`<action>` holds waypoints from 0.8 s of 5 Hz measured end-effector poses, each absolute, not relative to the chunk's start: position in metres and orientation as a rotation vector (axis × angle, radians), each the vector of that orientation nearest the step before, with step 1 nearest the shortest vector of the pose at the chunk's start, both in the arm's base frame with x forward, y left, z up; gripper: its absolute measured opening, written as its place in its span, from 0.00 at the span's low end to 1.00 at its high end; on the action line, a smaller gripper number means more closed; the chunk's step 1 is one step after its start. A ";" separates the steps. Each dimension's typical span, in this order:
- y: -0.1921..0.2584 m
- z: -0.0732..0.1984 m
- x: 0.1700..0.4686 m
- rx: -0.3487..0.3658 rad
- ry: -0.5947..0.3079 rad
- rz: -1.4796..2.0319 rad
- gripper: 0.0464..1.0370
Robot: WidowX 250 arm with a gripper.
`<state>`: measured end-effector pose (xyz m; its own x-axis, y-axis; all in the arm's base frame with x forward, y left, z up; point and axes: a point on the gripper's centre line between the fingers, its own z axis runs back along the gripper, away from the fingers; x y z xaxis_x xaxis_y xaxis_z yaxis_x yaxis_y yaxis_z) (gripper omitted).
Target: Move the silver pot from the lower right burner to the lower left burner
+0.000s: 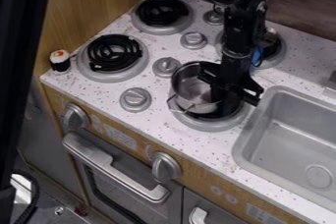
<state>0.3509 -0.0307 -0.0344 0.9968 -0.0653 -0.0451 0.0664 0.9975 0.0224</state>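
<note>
1. One sushi roll [60, 61] is standing at the left edge of the speckled tabletop [157, 132], just beside the lower left burner [113, 74].
2. The lower left burner is showing its black coil; below it, an oven handle [115, 169] is running between two front knobs, one at the left [75, 116], the other at the right [165, 168].
3. The upper left burner [162, 29] is lying farther back, also showing its coil.
4. Four grey knobs are forming a line between the left and right burners, the nearest [136, 99] sitting at the front.
5. The silver pot [192, 88] is sitting over the left part of the lower right burner [210, 124], its opening facing up and its wire handle pointing toward the front.
6. The black hand [226, 93] is hanging at the pot's right side, partly covering its rim; how far open it is, and whether it is holding the pot, I cannot tell.
7. The upper right burner [278, 57] is lying behind the arm, partly hidden.
8. The grey sink [289, 137] is filling the right side.
</note>
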 end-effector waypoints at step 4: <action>0.136 -0.011 0.404 0.067 -0.009 0.288 0.02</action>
